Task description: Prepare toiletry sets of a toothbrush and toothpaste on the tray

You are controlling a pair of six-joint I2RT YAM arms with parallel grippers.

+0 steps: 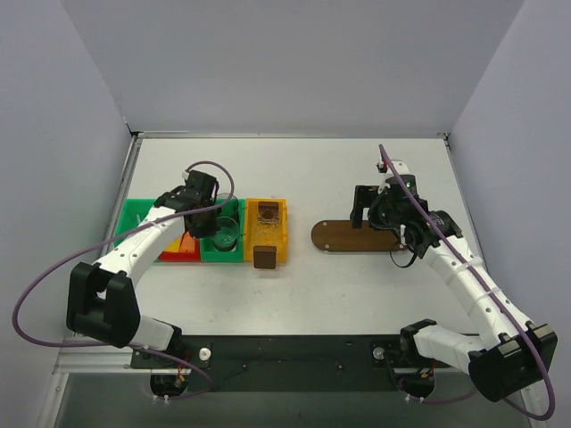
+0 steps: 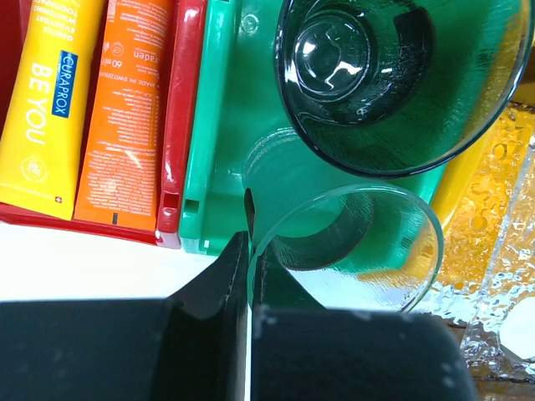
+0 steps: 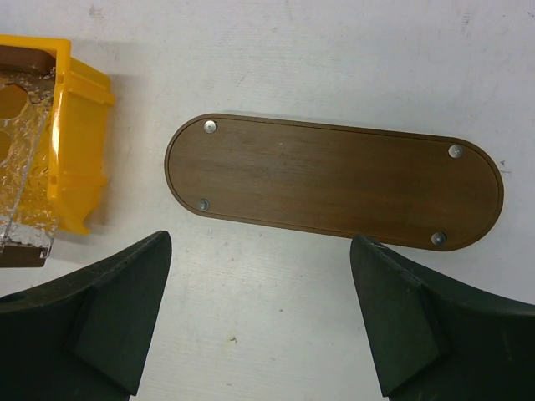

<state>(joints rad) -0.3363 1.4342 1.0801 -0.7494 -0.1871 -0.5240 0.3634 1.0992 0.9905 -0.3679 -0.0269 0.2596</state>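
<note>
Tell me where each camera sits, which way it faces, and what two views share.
Top external: above and behind the bases, facing down on the table; left arm and right arm show whole.
Left wrist: facing down into the red bin with toothpaste tubes and the green bin holding glass cups; the left gripper, fingers near together, at the bottom.
Right wrist: facing down on the tray; the right gripper, spread wide, at the bottom corners.
Shared: top external and right wrist both show the tray and yellow bin.
</note>
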